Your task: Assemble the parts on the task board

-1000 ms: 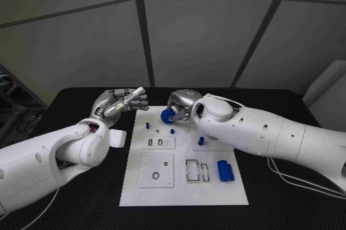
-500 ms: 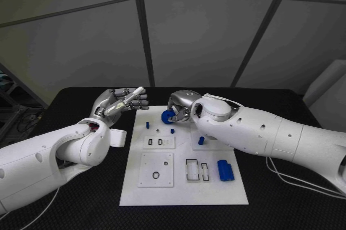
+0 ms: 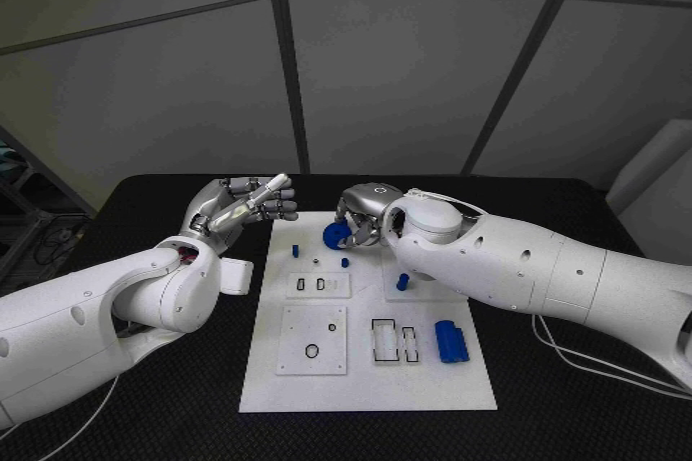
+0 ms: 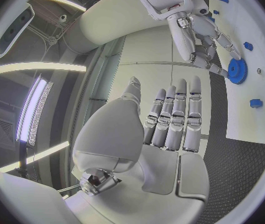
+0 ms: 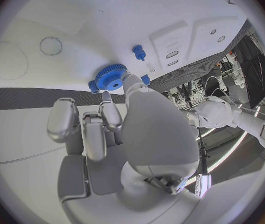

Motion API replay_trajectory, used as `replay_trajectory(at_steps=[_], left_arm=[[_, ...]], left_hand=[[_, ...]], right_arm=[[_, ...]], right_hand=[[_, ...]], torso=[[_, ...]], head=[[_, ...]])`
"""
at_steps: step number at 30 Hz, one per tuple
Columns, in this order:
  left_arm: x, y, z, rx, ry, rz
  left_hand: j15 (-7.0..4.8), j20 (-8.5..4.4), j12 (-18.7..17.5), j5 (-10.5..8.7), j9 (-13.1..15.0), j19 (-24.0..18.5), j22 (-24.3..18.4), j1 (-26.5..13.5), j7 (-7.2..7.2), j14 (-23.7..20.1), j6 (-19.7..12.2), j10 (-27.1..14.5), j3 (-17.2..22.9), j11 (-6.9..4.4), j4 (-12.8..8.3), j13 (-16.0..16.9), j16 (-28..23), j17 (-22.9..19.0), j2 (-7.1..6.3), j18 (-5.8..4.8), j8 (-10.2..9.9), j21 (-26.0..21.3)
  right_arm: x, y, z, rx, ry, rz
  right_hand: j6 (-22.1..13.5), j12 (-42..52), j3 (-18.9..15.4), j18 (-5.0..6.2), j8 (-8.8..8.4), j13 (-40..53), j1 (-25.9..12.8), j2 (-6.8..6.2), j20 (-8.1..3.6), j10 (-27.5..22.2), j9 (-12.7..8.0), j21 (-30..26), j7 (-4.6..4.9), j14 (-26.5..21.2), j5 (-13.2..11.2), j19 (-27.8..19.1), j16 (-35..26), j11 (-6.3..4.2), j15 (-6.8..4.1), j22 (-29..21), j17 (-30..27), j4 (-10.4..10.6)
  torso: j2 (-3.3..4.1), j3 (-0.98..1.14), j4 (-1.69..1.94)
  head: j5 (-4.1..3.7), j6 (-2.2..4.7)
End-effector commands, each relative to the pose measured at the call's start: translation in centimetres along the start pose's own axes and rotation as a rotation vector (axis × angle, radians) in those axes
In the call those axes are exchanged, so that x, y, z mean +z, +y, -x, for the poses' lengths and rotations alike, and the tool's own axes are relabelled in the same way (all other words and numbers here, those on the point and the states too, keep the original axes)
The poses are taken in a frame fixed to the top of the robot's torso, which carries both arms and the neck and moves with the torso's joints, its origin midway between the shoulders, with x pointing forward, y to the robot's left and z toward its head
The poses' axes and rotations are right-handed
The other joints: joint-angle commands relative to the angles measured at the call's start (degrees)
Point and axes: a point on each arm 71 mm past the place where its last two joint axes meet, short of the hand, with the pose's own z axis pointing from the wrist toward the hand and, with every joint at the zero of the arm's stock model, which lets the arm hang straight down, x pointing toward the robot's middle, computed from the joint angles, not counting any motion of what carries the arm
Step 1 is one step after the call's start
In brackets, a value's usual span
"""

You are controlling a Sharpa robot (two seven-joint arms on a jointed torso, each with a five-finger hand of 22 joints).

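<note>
The white task board [image 3: 368, 381] lies in the middle of the black table. At its far end my right hand [image 3: 366, 207] pinches a blue gear [image 3: 335, 235] in its fingertips, low over the board; I cannot tell whether it touches. The right wrist view shows the gear [image 5: 111, 77] at the fingertips [image 5: 127, 79], beside a small blue peg [image 5: 138, 51]. My left hand [image 3: 240, 207] is raised left of the board's far corner, fingers straight and holding nothing; the left wrist view shows this hand [image 4: 170, 122] and the gear [image 4: 237, 70].
On the board stand a blue peg [image 3: 296, 250], two small blue pieces [image 3: 345, 263] [image 3: 402, 280] and a larger blue cylinder [image 3: 451, 341] near the right edge. Raised plates with slots and holes [image 3: 313, 339] fill its near half. Black table [image 3: 159, 421] surrounds the board.
My right hand has sunk very slightly with the gear. The left hand and the parts on the board have not moved.
</note>
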Motion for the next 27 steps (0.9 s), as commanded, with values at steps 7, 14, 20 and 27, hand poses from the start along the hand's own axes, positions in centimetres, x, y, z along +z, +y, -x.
replay_trajectory(at_steps=[7,14,20,27], left_arm=[[0.0,-0.1,0.0,0.002,0.012,-0.003],[0.0,-0.1,0.2,0.005,0.007,-0.002],[0.0,-0.1,0.7,0.011,-0.003,-0.002],[0.1,0.0,0.7,0.011,-0.003,-0.002]], left_hand=[[0.42,0.17,-0.4,-0.26,0.0,0.4,-0.1,0.0,0.31,-0.1,0.2,-0.3,-0.1,0.07,-0.4,0.0,-0.4,0.1,0.47,0.38,-0.4,-0.2],[0.42,0.17,-0.4,-0.26,0.0,0.4,-0.1,0.0,0.31,-0.1,0.2,-0.3,-0.1,0.07,-0.4,0.0,-0.4,0.1,0.47,0.38,-0.4,-0.2],[0.44,0.18,-0.4,-0.26,0.0,0.4,-0.1,0.0,0.35,-0.1,0.1,-0.4,-0.1,0.1,-0.5,0.0,-0.4,0.1,0.53,0.38,-0.4,-0.2],[0.44,0.18,-0.4,-0.26,0.0,0.4,-0.1,0.0,0.35,-0.1,0.1,-0.4,-0.1,0.11,-0.5,0.0,-0.4,0.1,0.55,0.38,-0.4,-0.3]], right_arm=[[-0.4,-0.3,0.4,0.019,-0.031,0.0],[-2.3,-2.3,1.4,0.141,-0.157,0.008],[-3.9,-4.0,1.6,0.216,-0.147,0.003],[-3.8,-3.4,1.2,0.238,-0.076,0.026]], right_hand=[[0.4,0.5,0.1,-0.53,-0.19,0.6,-1.4,-0.18,0.69,0.1,0.3,-0.2,0.15,5.7,0.8,0.0,0.4,0.22,0.55,0.2,13.8,1.5],[2.3,2.7,0.7,-0.67,0.47,2.9,-1.9,0.58,0.67,1.8,0.6,0.3,-0.09,5.8,1.4,0.6,0.7,0.03,0.44,1.1,14.4,1.7],[2.2,2.7,0.6,-0.69,0.22,2.8,-2.8,0.53,0.65,1.8,0.4,0.4,-0.06,5.9,1.3,0.6,0.8,0.06,0.44,1.1,14.7,2.2],[1.4,2.9,0.8,-0.72,-0.57,3.0,-2.4,0.45,0.55,1.9,0.2,0.5,-0.49,5.9,1.3,0.8,1.0,-0.26,0.26,1.4,15.1,1.7]], torso=[[0.0,0.04,-0.05],[-0.09,0.05,-0.27],[0.08,0.2,-0.58],[0.13,0.13,-0.32]], head=[[0.03,0.11],[0.03,0.35],[0.27,0.53],[-0.05,0.63]])
